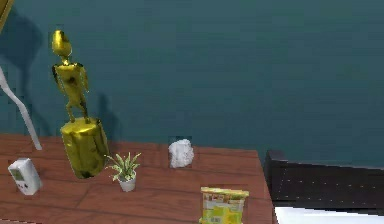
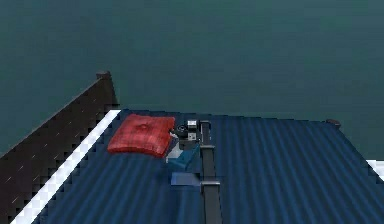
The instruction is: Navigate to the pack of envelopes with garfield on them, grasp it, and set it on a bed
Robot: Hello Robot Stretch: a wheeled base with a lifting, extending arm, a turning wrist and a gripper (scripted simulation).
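Note:
The arm (image 2: 208,170) rises from the arm side view's bottom edge over a bed with a dark blue striped cover (image 2: 280,165). My gripper (image 2: 181,140) sits at the arm's far end, just right of a red pillow (image 2: 141,134). A small light blue shape (image 2: 179,153) lies on the cover right at the gripper, so I cannot tell whether the gripper holds anything. In the forward view a yellow box with green print (image 1: 224,205) stands at the near edge of a wooden tabletop (image 1: 200,175).
On the tabletop stand a tall golden statue (image 1: 76,110), a small potted plant (image 1: 125,168), a white crumpled lump (image 1: 181,153) and a white device (image 1: 24,176). The bed's dark headboard (image 2: 55,135) runs along its left side. A teal wall (image 1: 250,70) lies behind.

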